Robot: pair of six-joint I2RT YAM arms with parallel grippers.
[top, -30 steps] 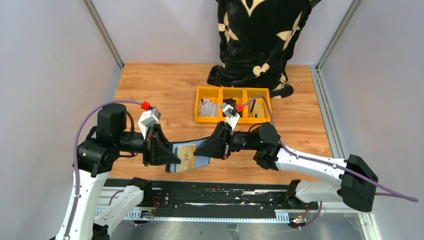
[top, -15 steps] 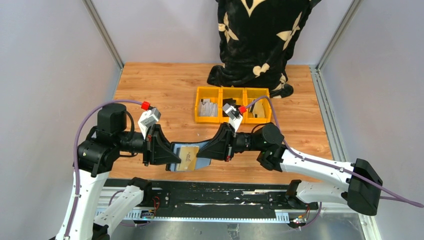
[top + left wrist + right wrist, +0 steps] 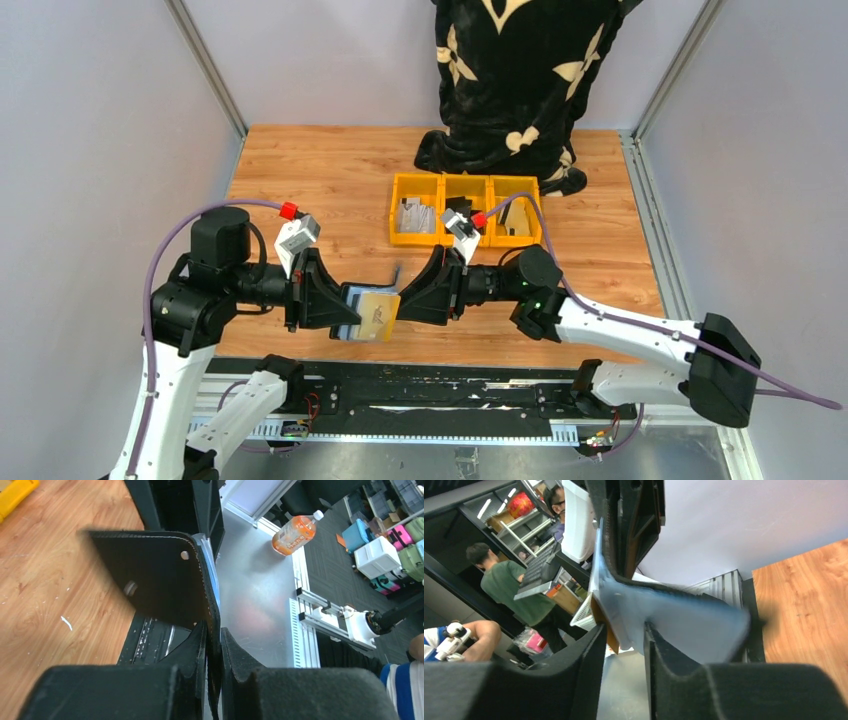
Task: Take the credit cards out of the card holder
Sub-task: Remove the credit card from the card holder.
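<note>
Clamped tight in left fingers (image 3: 345, 308): black leather-like folding card holder (image 3: 155, 575), open, held over near edge of wooden table (image 3: 300, 180). Showing inside: tan rectangular card (image 3: 378, 315), print too small to read. Narrowly parted around grey-blue translucent sleeve (image 3: 684, 625): right fingers (image 3: 410, 298).

Fixed camera high behind the near edge of the table (image 3: 330, 170) looks down and forward at the card holder (image 3: 368, 312) above that edge, while each wrist camera, very close, sights along its own fingers (image 3: 187, 652) at that same card holder from opposite sides.
</note>
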